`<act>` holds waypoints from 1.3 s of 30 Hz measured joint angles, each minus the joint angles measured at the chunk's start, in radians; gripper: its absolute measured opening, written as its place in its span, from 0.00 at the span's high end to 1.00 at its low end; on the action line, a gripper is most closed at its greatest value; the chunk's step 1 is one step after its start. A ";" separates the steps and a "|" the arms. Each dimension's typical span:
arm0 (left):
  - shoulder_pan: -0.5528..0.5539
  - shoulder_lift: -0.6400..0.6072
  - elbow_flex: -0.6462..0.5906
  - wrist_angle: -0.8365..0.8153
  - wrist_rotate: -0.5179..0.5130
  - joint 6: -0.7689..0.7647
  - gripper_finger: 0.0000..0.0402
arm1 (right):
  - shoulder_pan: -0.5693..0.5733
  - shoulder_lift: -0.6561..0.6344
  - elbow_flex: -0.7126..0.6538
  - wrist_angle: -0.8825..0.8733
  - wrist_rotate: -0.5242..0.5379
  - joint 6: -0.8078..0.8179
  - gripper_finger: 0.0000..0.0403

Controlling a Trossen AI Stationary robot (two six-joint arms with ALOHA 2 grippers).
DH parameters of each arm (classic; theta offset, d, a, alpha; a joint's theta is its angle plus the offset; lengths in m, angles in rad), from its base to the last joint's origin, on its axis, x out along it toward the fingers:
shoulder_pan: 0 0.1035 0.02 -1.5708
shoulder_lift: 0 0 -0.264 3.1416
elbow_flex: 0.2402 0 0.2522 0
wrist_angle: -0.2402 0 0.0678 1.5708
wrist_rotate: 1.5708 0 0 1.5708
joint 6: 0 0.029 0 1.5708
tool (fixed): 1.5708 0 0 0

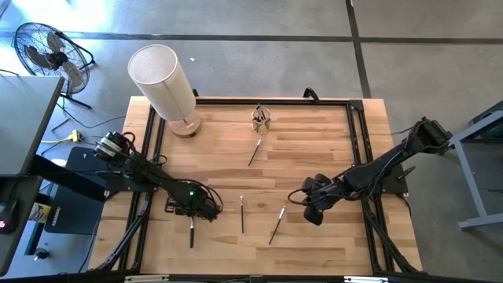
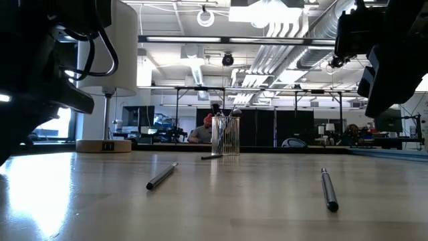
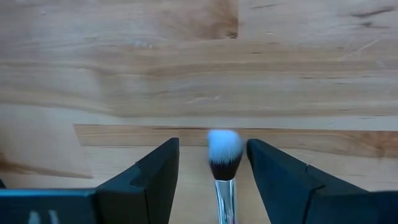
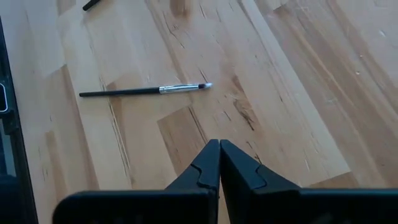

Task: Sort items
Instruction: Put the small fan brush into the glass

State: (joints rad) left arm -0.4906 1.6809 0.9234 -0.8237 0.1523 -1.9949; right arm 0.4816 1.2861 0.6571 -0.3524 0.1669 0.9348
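Note:
Several slim makeup brushes lie flat on the wooden table. One with a silver ferrule and a fluffy white tip (image 3: pixel 224 149) lies between the fingers of my left gripper (image 3: pixel 212 144), which is open and low over it near the table's near-left (image 1: pixel 206 211); the fingers stand on either side with gaps showing. Its dark handle (image 1: pixel 191 232) points toward the near edge. Other brushes lie at mid-table (image 1: pixel 242 214), (image 1: pixel 277 226) and farther back (image 1: pixel 255 152). My right gripper (image 4: pixel 219 144) is shut and hovers right of them (image 1: pixel 313 214), with a thin dark brush (image 4: pixel 146 91) ahead of it.
A small glass cup (image 1: pixel 261 119) holding brushes stands near the far edge, also in the low view (image 2: pixel 226 136). A large white cylinder (image 1: pixel 165 82) stands on a round base at the far left. A black frame (image 1: pixel 357 126) borders the table. A fan (image 1: pixel 47 51) stands on the floor.

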 joint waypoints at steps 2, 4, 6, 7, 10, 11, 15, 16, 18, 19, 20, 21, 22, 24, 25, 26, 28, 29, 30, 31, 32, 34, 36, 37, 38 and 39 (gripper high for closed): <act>0.000 0.002 0.000 0.006 -0.009 0.000 0.51 | 0.000 0.000 0.000 0.000 0.000 -0.001 0.99; 0.000 0.002 0.000 0.014 -0.012 -0.001 0.55 | 0.000 0.000 0.000 0.001 0.000 -0.008 0.99; 0.001 0.003 -0.001 0.026 -0.010 -0.004 0.61 | 0.000 0.000 0.000 0.005 0.000 -0.018 1.00; 0.001 0.003 -0.001 0.031 -0.011 -0.009 0.65 | 0.000 0.000 0.000 0.008 -0.001 -0.019 0.99; 0.001 0.004 -0.001 0.048 -0.013 -0.028 0.79 | 0.001 0.000 0.000 0.013 0.000 -0.027 0.99; 0.001 0.004 -0.001 0.055 -0.016 -0.029 0.85 | 0.001 0.000 0.000 0.019 -0.001 -0.037 0.98; 0.000 0.004 -0.002 0.096 -0.046 -0.032 0.97 | 0.004 0.000 0.000 0.038 -0.001 -0.063 0.99; 0.000 0.004 -0.002 0.125 -0.049 -0.014 0.95 | 0.005 0.000 0.000 0.040 -0.006 -0.071 1.00; 0.001 0.005 0.002 0.193 -0.058 0.072 0.94 | 0.005 0.000 0.000 0.045 -0.021 -0.084 1.00; 0.005 0.005 0.002 0.216 -0.070 0.125 0.95 | 0.005 0.000 0.000 0.044 -0.022 -0.091 0.99; 0.006 0.005 0.001 0.239 -0.085 0.181 0.96 | 0.005 0.000 0.000 0.044 -0.023 -0.101 0.99; 0.007 0.005 0.000 0.273 -0.102 0.233 0.97 | 0.005 0.000 0.000 0.044 -0.023 -0.109 0.99; 0.015 0.007 0.000 0.321 -0.125 0.272 0.98 | 0.005 0.000 0.000 0.044 -0.024 -0.119 0.98; 0.034 0.013 0.006 0.394 -0.182 0.335 0.98 | 0.005 0.000 0.000 0.044 -0.022 -0.131 0.98; 0.047 0.013 0.012 0.417 -0.213 0.361 0.98 | 0.005 0.000 0.000 0.043 -0.019 -0.132 0.99; 0.064 0.013 0.022 0.450 -0.241 0.388 0.98 | 0.005 0.000 0.000 0.043 -0.019 -0.132 0.99; 0.108 0.007 0.053 0.551 -0.290 0.474 0.99 | 0.005 0.000 0.000 0.043 -0.018 -0.132 1.00; 0.136 -0.007 0.065 0.602 -0.309 0.548 0.99 | 0.005 0.000 0.000 0.043 -0.018 -0.133 1.00; 0.166 -0.027 0.080 0.654 -0.324 0.645 0.99 | 0.005 0.000 0.000 0.043 -0.018 -0.137 0.99; 0.202 -0.043 0.100 0.712 -0.326 0.759 0.99 | 0.005 0.000 0.000 0.042 -0.018 -0.147 0.99; 0.240 -0.055 0.125 0.766 -0.323 0.869 0.99 | 0.005 0.000 0.000 0.043 -0.017 -0.155 0.99; 0.328 -0.064 0.177 0.817 -0.300 1.043 0.99 | -0.002 0.000 0.000 0.042 -0.005 -0.162 0.98; 0.425 -0.059 0.226 0.844 -0.248 1.191 0.99 | -0.011 0.001 0.000 0.043 0.032 -0.156 0.99; 0.476 -0.058 0.248 0.860 -0.211 1.262 0.99 | -0.016 0.000 0.000 0.043 0.053 -0.153 0.99; 0.522 -0.058 0.270 0.887 -0.167 1.327 1.00 | -0.020 0.000 0.000 0.044 0.075 -0.153 1.00; 0.569 -0.059 0.288 0.928 -0.128 1.385 1.00 | -0.026 0.001 0.000 0.043 0.096 -0.153 1.00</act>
State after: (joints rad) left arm 0.0784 1.6222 1.2109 0.1042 0.0243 -0.6102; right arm 0.4560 1.2869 0.6571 -0.3091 0.2634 0.7816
